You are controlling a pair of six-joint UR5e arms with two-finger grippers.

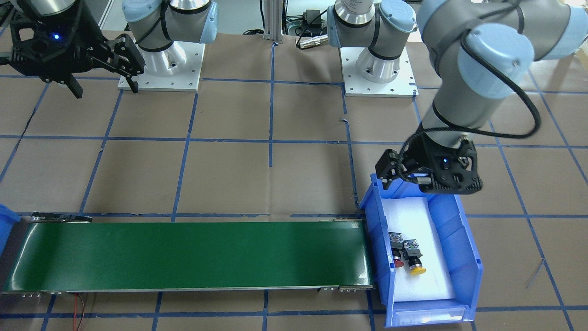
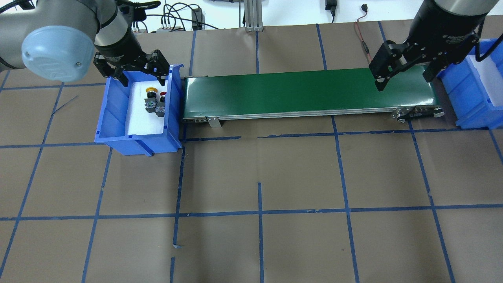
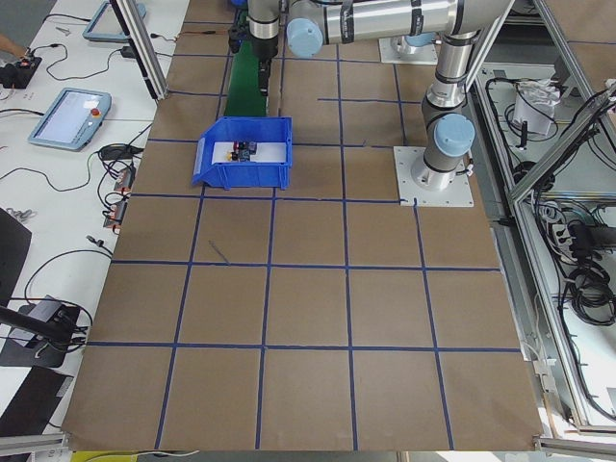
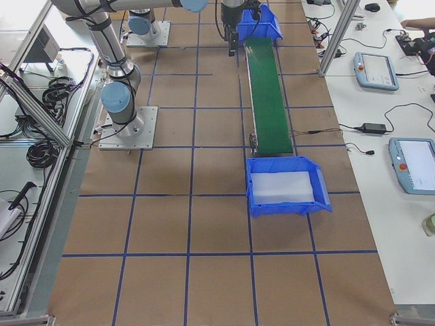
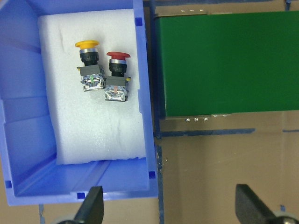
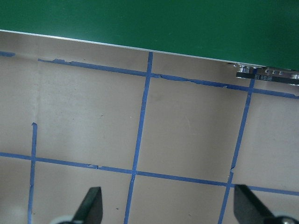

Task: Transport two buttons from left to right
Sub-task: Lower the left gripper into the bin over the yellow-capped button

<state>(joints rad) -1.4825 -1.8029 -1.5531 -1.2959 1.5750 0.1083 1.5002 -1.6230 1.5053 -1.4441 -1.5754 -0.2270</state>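
Now you see the yellow button (image 5: 88, 65) and red button (image 5: 117, 77) lying parallel, perhaps touching, caps pointing toward you; left gripper (image 5: 169, 196) and right gripper (image 6: 166, 193) both gape, empty.

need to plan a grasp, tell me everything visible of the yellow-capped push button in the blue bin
The yellow mushroom-cap push button lies on its side on the white foam pad in the blue plastic bin, cap pointing away from the robot. Round yellow cap, black collar, blocky grey-black body with a clear-looking end. Its body appears to touch the red-capped push button beside it.
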